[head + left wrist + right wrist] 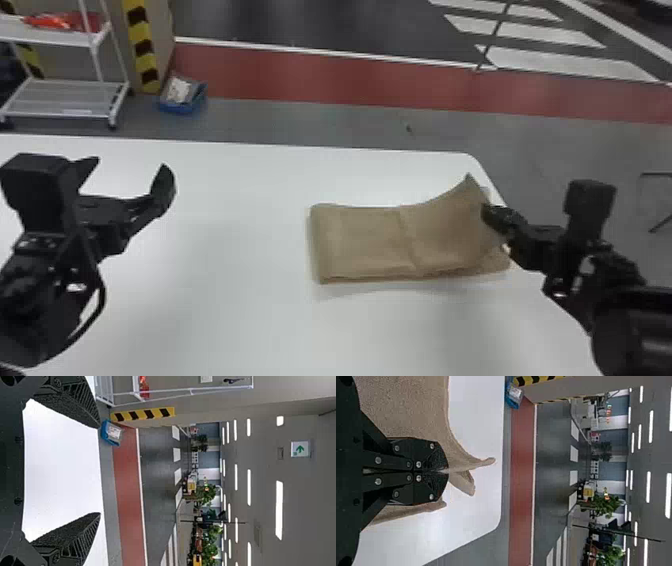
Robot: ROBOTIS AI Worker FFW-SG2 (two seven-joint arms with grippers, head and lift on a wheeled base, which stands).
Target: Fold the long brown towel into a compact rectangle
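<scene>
Brown towel [370, 240] in right gripper [490, 215]; green arrow sign [300, 449]

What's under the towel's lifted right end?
A lower layer of the towel pokes out beneath the end pinched in the right hand, with the table below; anything farther in is covered.

Part of the brown towel [367, 242] hidden behind the right gripper [489, 214].

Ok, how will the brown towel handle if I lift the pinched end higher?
Probably floppy: the towel curves up at the right end effector while its left end lies flat on the table. Likely light, being thin cloth. Layers may separate, since one lies below the raised part.
</scene>
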